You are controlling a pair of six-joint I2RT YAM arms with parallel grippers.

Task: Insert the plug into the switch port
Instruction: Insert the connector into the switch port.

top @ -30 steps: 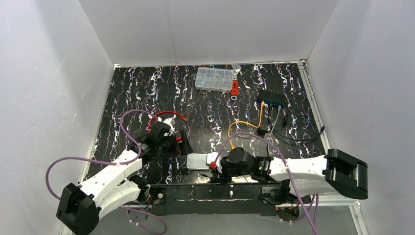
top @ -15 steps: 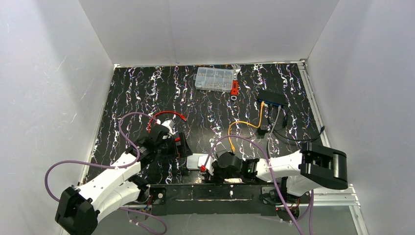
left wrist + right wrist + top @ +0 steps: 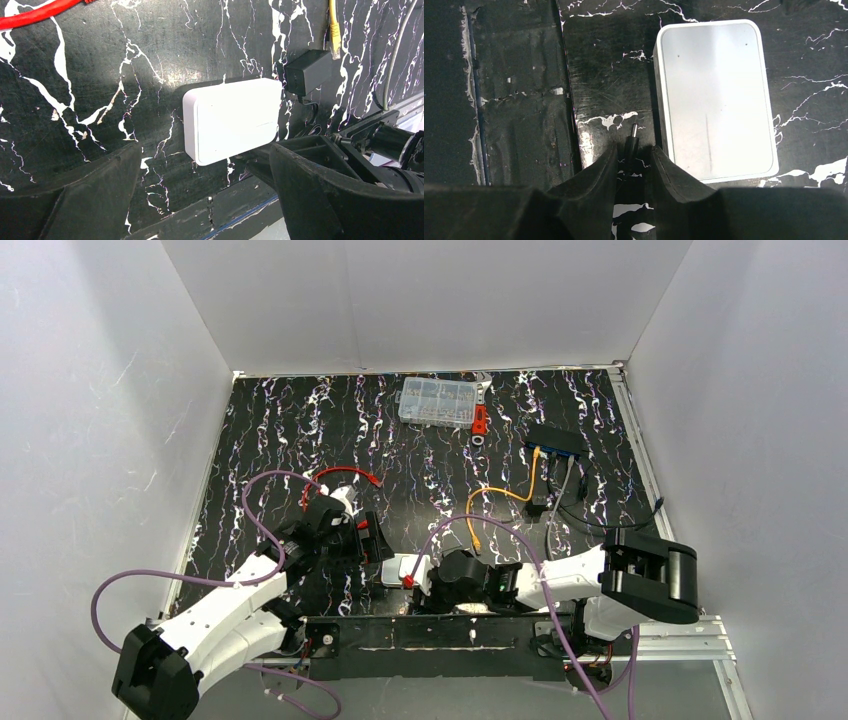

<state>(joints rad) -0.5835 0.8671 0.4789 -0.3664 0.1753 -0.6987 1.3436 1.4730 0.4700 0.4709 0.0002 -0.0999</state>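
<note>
Top external, plug [image 3: 476,541] lying between right jaws, unheld

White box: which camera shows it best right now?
Right wrist: the white box shows large, nearly whole, seen from straight above. Left wrist shows it smaller and at an angle. Top external shows just a small, partly covered patch.
</note>
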